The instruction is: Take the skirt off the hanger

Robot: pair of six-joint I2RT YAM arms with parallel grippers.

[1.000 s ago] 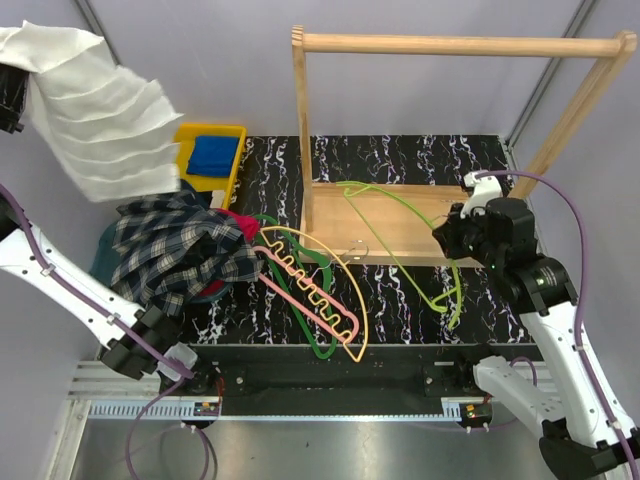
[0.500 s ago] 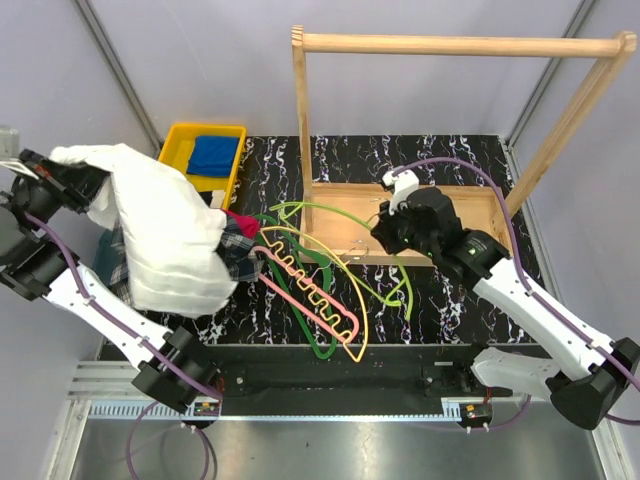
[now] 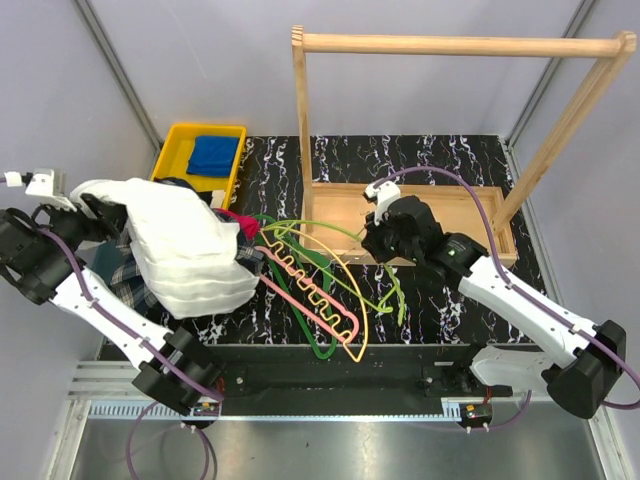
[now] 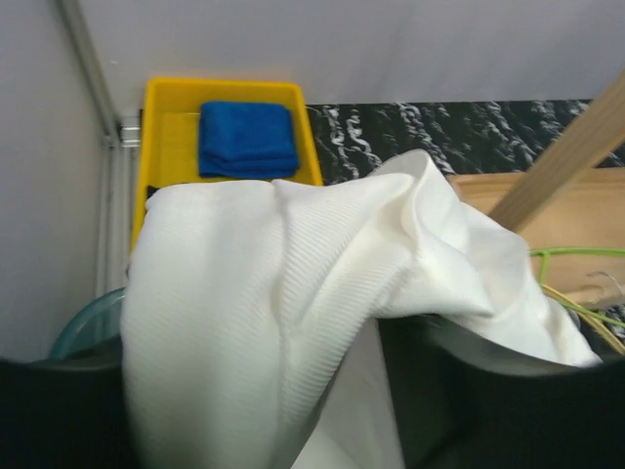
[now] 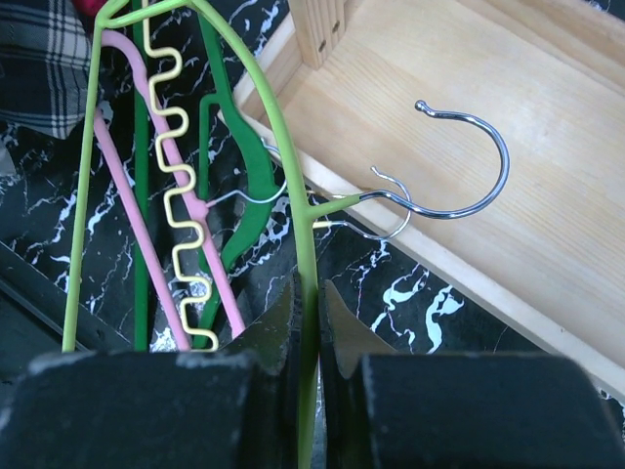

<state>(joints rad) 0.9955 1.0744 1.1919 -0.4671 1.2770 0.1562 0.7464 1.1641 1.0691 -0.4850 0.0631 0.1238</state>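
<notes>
Plainly, neither tool is free. The left gripper (image 3: pixel 92 210) is opening around a bunched fold of the white garment (image 3: pixel 185 250), which hangs from it and drapes away towards 4 o'clock in the overhead view. The skirt (image 3: pixel 128 285) lies beneath that cloth, showing only as plaid strips at its edges. The right gripper (image 5: pixel 308 311) has its fingers pinched tight on the rod of the lime-green hanger (image 5: pixel 311 244), just below the wire hook.

From the right gripper the skirt lies at about 9 o'clock, well apart, beyond the pile of hangers. The left arm is much the nearer. The cream hanger (image 3: pixel 363 320) lies flat between the two, its long axis running from about 10 o'clock, next to the plaid, down to 5 o'clock by the table's near edge, with the pink hanger (image 3: pixel 300 305) just beside it. I judge the coming move depends on uncovering the skirt first, because the white cloth sits directly over it.

The right wrist view shows the pinch on the lime rod and the cream zigzag bar against the pink one, with plaid at its 11 o'clock corner. The left wrist view shows mostly white cloth and the yellow bin (image 4: pixel 156 127). No view shows whether the skirt is hooked on the cream hanger.
</notes>
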